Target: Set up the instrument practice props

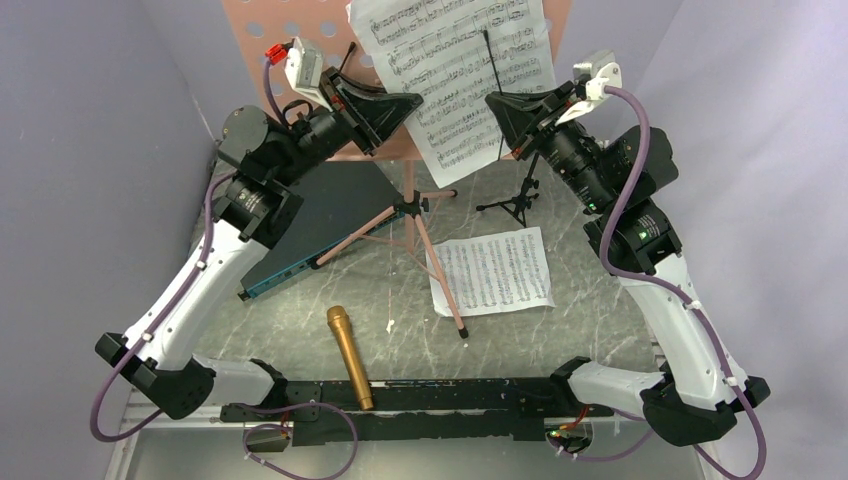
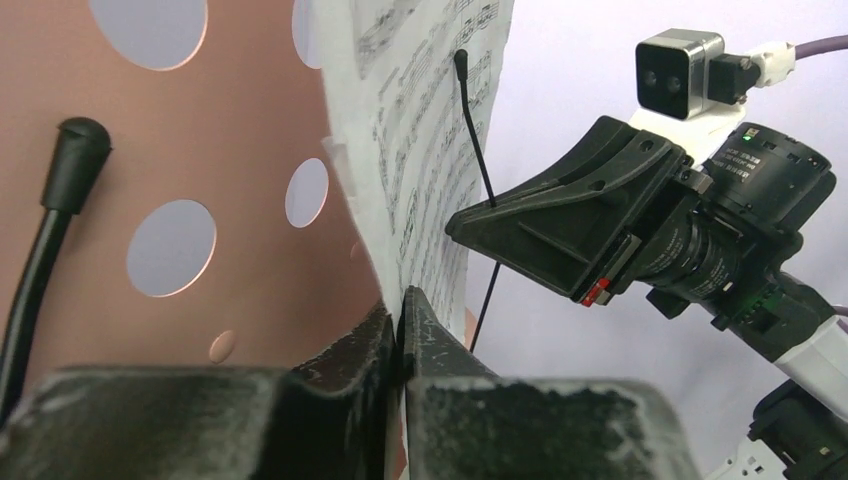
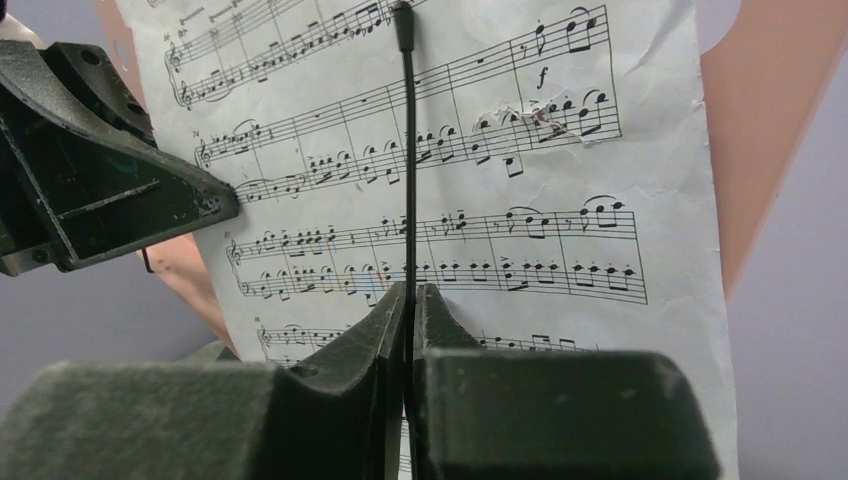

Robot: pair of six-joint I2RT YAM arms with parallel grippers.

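Top external view: pink music stand upright at 12 o'clock, one sheet-music page leaning on it.
Left gripper: fingers closed on that page's 9 o'clock edge.
Right gripper: pinched tight on the stand's thin black retaining wire.
Second page: flat on the table, 4 o'clock of the stand's pole.
Gold microphone: lying at 6 o'clock.
Black tripod mic stand: 2 o'clock.
Dark panel: 9 o'clock.

My left arm and right arm both reach up and forward, elbows bent, wrists turned inward; both pairs of jaws are pressed closed.
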